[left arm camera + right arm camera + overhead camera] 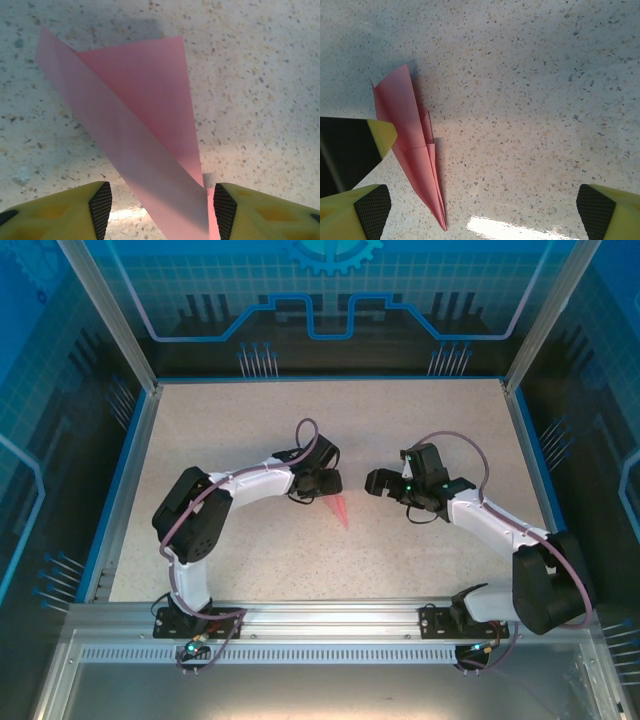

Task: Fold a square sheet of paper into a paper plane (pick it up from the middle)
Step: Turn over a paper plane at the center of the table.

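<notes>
Left claw point(161, 207): jaws part-way apart, not clamped. The small pink-red paper dart point(150, 130), a plain narrow triangle with lengthwise folds, runs from between the black ribbed pads point(101, 202) out ahead of the claw. Its edge touches one pad and the other pad stands clear (two overlapping layers, the long front strip paler).

Right claw point(484, 212): jaws wide, nothing between them. The dart lies on the speckled beige table point(545, 100) just beside one finger, pointed tip toward that wrist, broad tail away.
</notes>
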`<state>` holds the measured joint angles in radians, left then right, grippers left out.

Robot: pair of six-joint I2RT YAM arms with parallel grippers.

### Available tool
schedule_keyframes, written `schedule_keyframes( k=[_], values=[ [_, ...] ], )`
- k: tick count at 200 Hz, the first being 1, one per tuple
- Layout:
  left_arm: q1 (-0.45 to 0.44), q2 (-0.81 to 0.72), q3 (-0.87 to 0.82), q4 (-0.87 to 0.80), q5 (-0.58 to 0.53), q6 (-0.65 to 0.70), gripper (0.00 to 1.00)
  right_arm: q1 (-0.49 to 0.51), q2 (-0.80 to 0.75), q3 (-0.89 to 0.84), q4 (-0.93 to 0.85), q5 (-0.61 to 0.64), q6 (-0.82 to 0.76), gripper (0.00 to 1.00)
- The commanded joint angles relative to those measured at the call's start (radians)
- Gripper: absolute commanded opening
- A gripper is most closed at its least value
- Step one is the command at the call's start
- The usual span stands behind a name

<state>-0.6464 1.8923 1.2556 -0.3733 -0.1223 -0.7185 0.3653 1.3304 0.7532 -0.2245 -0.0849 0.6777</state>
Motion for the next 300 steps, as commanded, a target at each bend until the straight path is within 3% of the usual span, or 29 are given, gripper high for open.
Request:
schedule_keyframes(
  k=[1, 54, 93, 150, 182, 206, 232, 265, 300],
  values=[
    [-0.010, -0.008, 0.019, -0.064, -0.059, -0.006, 0.54, -0.020, 0.000, -0.006, -0.010, 0.016, 0.009, 0.99],
    [-0.013, -0.116, -0.066, -0.009, -0.077, -0.035, 0.20, -0.017, 0.001, 0.002, -0.029, -0.008, 0.014, 0.98],
    [-0.013, -0.222, -0.144, 0.056, -0.059, -0.041, 0.00, 0.005, -0.011, 0.014, -0.056, -0.019, 0.000, 0.97],
    [-0.011, -0.438, -0.235, 0.161, 0.015, 0.078, 0.00, 0.053, -0.006, 0.079, -0.066, -0.014, -0.006, 0.96],
    [0.059, -0.490, -0.293, 0.276, 0.218, 0.114, 0.00, 0.062, -0.016, 0.089, -0.007, -0.016, 0.028, 0.96],
    [0.147, -0.477, -0.331, 0.369, 0.390, 0.073, 0.00, 0.066, -0.027, 0.095, 0.024, -0.016, 0.057, 0.96],
    [0.177, -0.427, -0.390, 0.515, 0.516, 0.013, 0.00, 0.086, -0.037, 0.093, 0.037, -0.006, 0.063, 0.96],
    [0.181, -0.351, -0.449, 0.627, 0.588, -0.024, 0.00, 0.155, -0.031, 0.107, -0.009, 0.057, 0.052, 0.93],
    [0.188, -0.304, -0.503, 0.662, 0.596, -0.007, 0.00, 0.261, -0.004, 0.121, -0.101, 0.158, 0.081, 0.75]
  ],
)
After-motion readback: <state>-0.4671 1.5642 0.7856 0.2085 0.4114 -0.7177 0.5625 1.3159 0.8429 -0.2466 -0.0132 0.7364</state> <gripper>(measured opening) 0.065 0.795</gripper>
